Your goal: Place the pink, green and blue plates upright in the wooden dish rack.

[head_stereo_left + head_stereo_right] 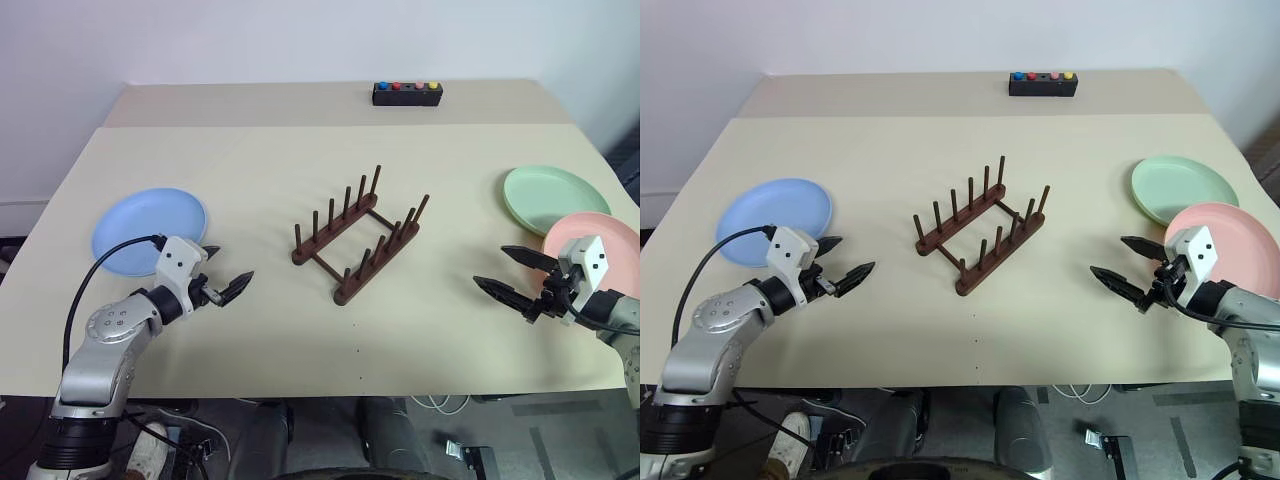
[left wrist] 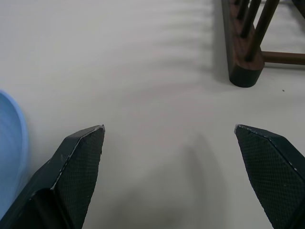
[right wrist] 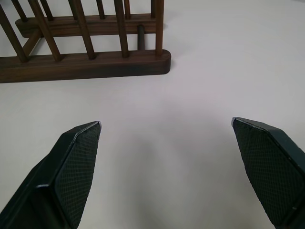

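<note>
Plates lie flat on the counter (image 1: 300, 330), none racked yet: the blue plate (image 1: 148, 230) at the robot's left, the green plate (image 1: 555, 198) at its right with the pink plate (image 1: 598, 238) just beside it, nearer the robot. Between them stands the wooden dish rack (image 1: 358, 238), its 2 peg rows empty, likely centred so either arm can reach it. Left gripper (image 1: 224, 272) and right gripper (image 1: 511, 272) hover wide apart, holding nothing, each near its own side's plates. A black button box (image 1: 407, 93) sits at the far edge.
</note>
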{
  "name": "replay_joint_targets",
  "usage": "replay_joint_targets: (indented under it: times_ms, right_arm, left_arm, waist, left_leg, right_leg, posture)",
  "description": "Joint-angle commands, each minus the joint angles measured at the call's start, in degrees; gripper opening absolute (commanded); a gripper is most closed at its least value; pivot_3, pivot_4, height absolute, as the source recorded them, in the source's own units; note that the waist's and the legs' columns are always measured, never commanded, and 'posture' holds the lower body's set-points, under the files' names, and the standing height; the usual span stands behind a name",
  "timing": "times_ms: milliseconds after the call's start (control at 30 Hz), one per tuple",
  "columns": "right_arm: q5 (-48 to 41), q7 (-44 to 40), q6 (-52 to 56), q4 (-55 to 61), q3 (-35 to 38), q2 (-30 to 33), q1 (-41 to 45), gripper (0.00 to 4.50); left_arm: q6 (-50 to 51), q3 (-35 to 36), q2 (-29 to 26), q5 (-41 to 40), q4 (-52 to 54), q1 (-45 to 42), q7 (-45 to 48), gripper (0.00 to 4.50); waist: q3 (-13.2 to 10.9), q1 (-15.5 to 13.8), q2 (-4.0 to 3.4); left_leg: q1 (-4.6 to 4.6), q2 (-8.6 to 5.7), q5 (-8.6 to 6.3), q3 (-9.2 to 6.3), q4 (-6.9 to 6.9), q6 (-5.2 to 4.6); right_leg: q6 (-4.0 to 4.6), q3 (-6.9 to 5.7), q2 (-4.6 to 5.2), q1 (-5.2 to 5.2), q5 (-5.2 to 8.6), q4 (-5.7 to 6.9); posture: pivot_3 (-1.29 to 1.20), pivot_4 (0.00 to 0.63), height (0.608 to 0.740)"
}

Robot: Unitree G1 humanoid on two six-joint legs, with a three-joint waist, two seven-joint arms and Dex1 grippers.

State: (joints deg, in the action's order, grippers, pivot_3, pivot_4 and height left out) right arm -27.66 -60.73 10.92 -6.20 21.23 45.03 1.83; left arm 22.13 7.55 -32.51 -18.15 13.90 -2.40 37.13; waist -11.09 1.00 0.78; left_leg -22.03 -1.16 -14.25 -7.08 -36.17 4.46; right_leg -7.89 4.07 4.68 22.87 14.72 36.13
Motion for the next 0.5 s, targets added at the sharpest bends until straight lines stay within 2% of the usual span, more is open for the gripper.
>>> replay_joint_targets:
  times_ms: [33, 233, 500]
  right_arm:
    - [-0.3, -0.2, -1.0, -0.3, 1.6, 1.3, 1.7, 4.49]
    - [0.0, -0.6, -1.1, -0.5, 1.1, 1.5, 3.9, 4.49]
    - [-0.4, 1.3, 0.1, 4.7, 0.8, 0.0, 0.9, 4.49]
  left_arm:
    - [-0.6, 0.4, 0.2, -0.2, 1.4, -0.7, -0.4, 4.50]
    - [-0.9, -0.3, 1.4, -0.3, 1.7, -0.9, -0.5, 4.50]
    - [0.0, -0.1, 0.2, -1.6, 2.4, 0.1, 2.2, 4.50]
  waist:
    - [0.0, 0.0, 0.00]
    - [0.0, 0.0, 0.00]
    - [0.0, 0.0, 0.00]
  left_leg:
    - [0.00, 0.00, 0.00, 0.00, 0.00, 0.00]
    - [0.00, 0.00, 0.00, 0.00, 0.00, 0.00]
    - [0.00, 0.00, 0.00, 0.00, 0.01, 0.00]
  right_leg:
    - [0.00, 0.00, 0.00, 0.00, 0.00, 0.00]
    - [-0.01, 0.00, 0.00, 0.00, 0.00, 0.00]
    - [-0.01, 0.00, 0.00, 0.01, 0.00, 0.00]
  posture:
    - [0.00, 0.150, 0.740]
    - [0.00, 0.150, 0.740]
    - [0.00, 0.150, 0.740]
